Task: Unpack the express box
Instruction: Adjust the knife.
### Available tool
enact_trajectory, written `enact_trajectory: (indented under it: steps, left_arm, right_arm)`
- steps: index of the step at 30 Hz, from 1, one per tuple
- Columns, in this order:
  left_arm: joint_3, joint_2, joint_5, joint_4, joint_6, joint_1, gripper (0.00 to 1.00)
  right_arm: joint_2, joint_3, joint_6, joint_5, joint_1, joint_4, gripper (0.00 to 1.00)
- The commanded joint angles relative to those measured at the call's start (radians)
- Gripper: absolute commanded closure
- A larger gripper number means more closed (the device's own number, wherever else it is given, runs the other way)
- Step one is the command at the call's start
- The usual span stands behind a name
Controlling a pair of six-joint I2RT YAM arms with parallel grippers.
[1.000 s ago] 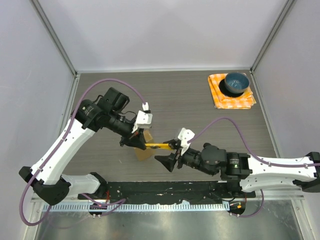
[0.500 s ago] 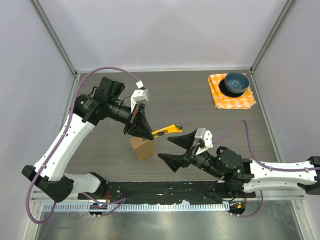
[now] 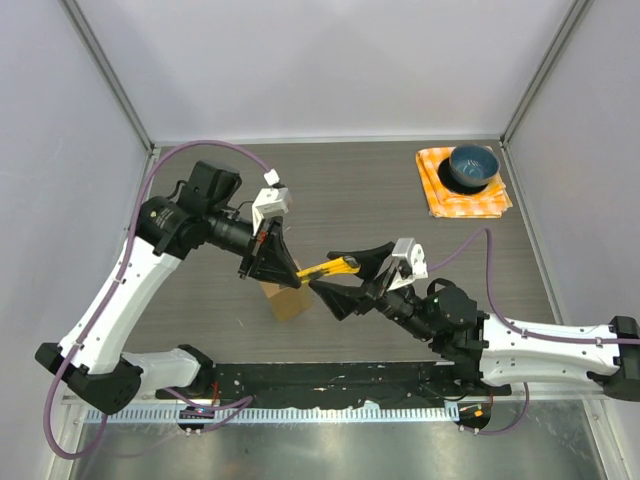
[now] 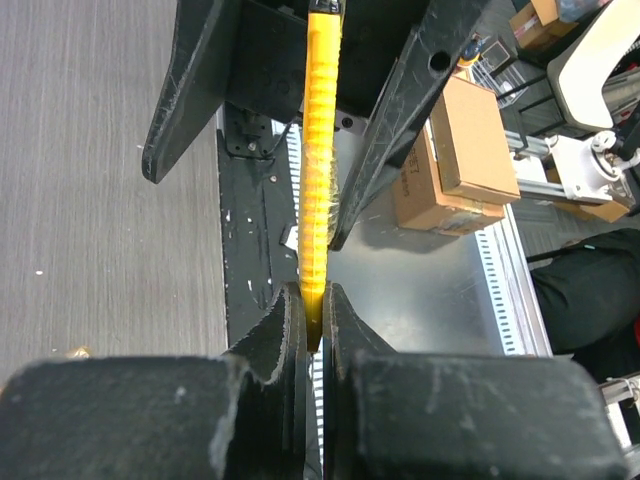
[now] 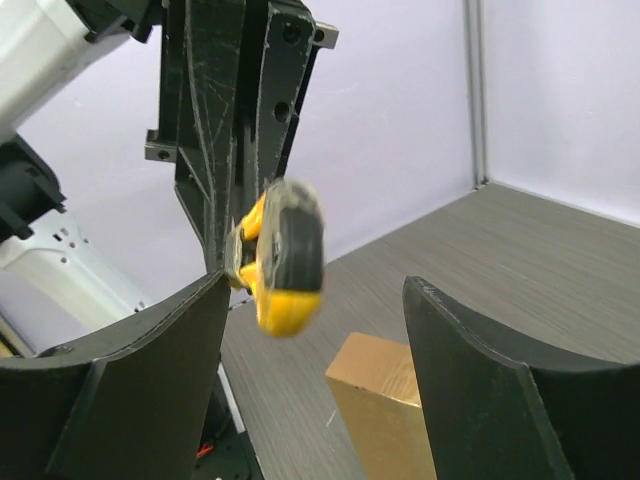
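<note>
Toward the near edge of the table, left of centre, the express box is sitting apart from both grippers. The left gripper is pinching one end of a yellow tool. The right gripper is gaping wide around the other end, gripping nothing. Ideally the right is closing squarely before the left releases. The left gripper is hiding the box's flaps, and the tool's tip is showing only as a blur.

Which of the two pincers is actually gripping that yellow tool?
The left pincer: it is clamped shut on the yellow tool, while the right pincer stands wide open around its other end.
</note>
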State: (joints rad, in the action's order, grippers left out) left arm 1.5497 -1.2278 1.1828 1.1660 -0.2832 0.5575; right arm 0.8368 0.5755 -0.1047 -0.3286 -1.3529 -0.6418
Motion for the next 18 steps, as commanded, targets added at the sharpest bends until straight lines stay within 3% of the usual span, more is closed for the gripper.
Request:
enact_trajectory:
  steps: [1, 11, 18]
  left_arm:
    - [-0.013, 0.031, 0.023, 0.040, -0.057, -0.002, 1.00]
    - [-0.017, 0.033, -0.008, 0.047, -0.079, -0.002, 1.00]
    - [-0.013, 0.037, -0.022, 0.052, -0.085, -0.002, 1.00]
  right_arm:
    - [0.010, 0.058, -0.087, 0.129, 0.070, -0.121, 0.26]
    - [0.097, 0.126, -0.139, 0.272, 0.107, -0.102, 0.35]
    - [0.122, 0.138, -0.176, 0.312, 0.138, -0.096, 0.57]
